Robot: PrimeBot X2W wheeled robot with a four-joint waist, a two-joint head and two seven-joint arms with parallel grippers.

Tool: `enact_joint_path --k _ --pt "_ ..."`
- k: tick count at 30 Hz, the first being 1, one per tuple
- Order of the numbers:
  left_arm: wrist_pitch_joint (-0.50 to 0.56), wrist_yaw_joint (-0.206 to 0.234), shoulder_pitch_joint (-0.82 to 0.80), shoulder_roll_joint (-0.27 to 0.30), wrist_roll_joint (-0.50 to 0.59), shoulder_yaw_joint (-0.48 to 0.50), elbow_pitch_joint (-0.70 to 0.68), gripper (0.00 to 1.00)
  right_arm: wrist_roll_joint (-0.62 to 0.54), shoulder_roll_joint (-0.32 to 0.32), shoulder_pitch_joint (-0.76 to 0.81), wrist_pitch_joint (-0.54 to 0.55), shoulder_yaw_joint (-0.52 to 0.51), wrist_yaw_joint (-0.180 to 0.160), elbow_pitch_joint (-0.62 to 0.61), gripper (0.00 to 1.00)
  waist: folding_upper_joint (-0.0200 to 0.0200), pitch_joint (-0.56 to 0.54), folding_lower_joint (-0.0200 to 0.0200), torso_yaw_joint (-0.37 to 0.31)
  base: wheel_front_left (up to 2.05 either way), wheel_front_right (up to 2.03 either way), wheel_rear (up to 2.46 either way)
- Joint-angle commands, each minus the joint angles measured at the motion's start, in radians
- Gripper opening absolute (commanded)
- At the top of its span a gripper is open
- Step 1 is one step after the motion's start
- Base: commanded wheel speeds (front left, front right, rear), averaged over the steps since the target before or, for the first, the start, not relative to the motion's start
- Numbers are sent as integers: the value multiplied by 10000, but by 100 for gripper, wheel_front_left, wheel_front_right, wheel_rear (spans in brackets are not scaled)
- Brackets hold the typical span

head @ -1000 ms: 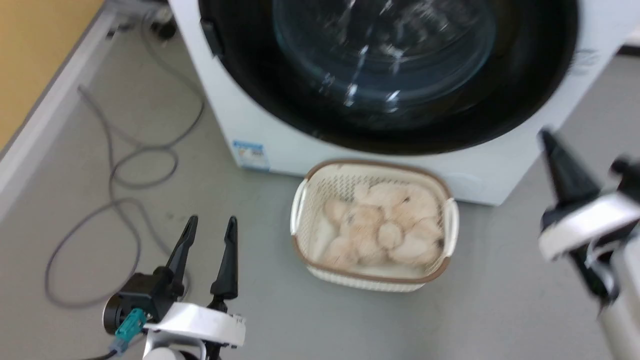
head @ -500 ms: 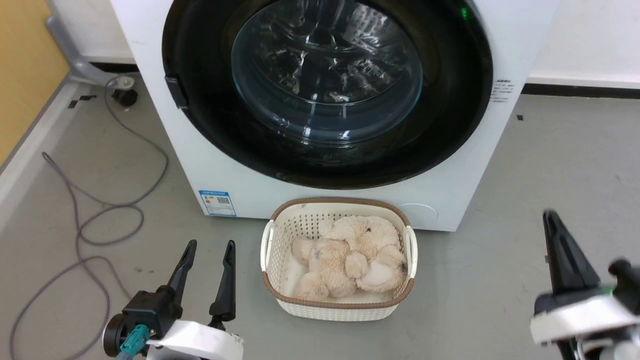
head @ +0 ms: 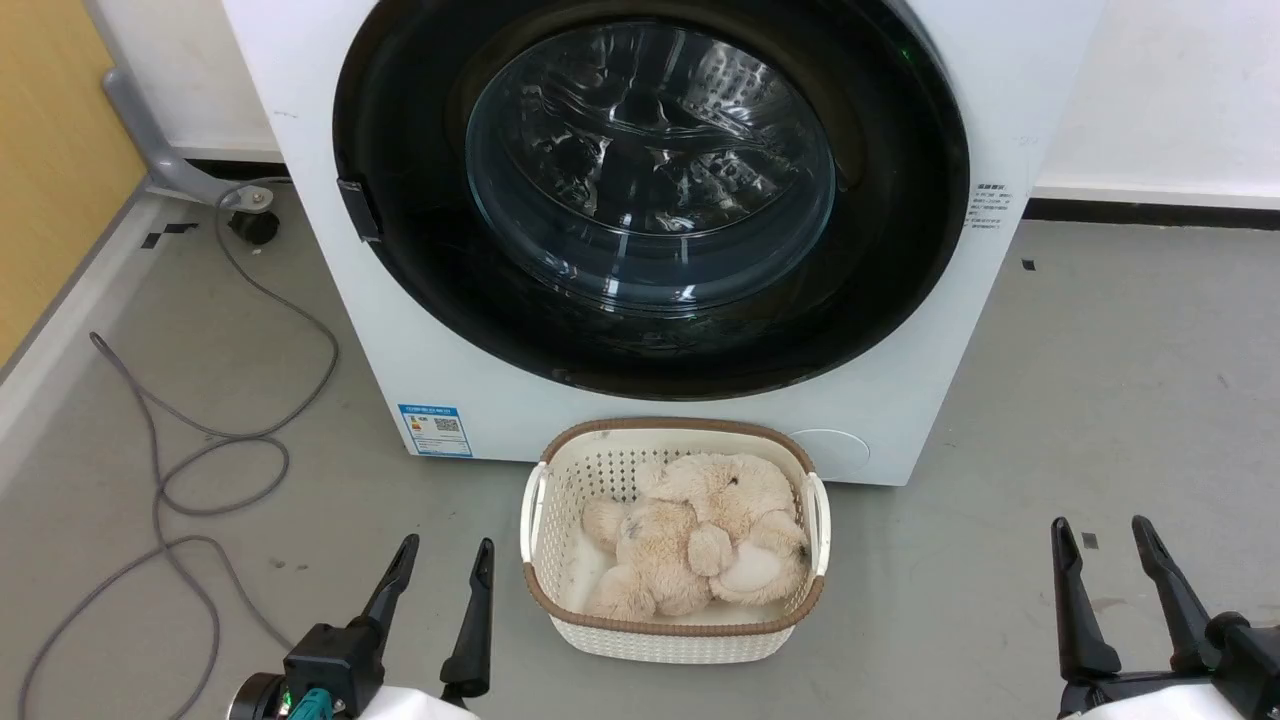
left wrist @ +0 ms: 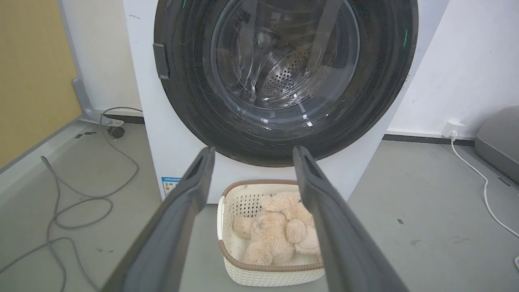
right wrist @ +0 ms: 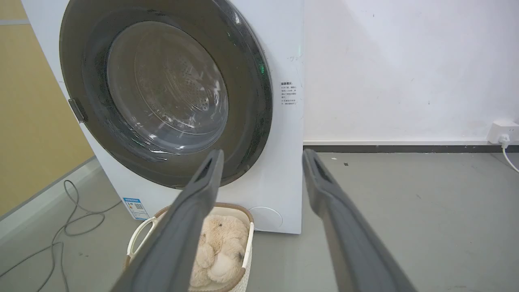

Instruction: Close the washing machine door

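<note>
The washing machine door (head: 650, 170) lies flat against the front of the white washing machine (head: 420, 350) and looks shut, though whether its catch has engaged cannot be told. It is likely a stiff, fairly heavy panel that swings as one piece. Its glossy black rim would be slippery under hard fingers and the bulging glass is best left alone, so any firming push belongs on the rim near the small dark tab (head: 358, 210) at its left edge. The left gripper (head: 446, 545) and right gripper (head: 1099, 525) hover low and well back from the machine, both spread and empty. Between them a white perforated basket (head: 680, 640) holding a beige plush toy (head: 700, 530) stands on the smooth grey floor (head: 1050, 400), just before the machine. A loose grey cable (head: 200, 470) loops to the left.
</note>
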Motion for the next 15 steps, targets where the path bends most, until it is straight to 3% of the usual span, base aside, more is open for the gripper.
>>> enact_joint_path --k 1,12,13,15 --pt "-53 104 109 48 46 -15 6 100 -45 69 126 -65 -14 -7 17 100 0 -2 1 15 0 0 0" --pt "-53 238 92 55 45 -97 -102 100 -75 109 137 -174 91 -7 149 100 0 53 1 58 0 0 0" --pt "0 238 18 12 12 -90 -82 0 -4 50 56 -123 86 0 115 0 0 54 1 59 0 0 0" --pt "13 241 16 -4 14 -95 -85 0 -2 50 52 -113 95 0 112 0 0 55 1 56 0 0 0"
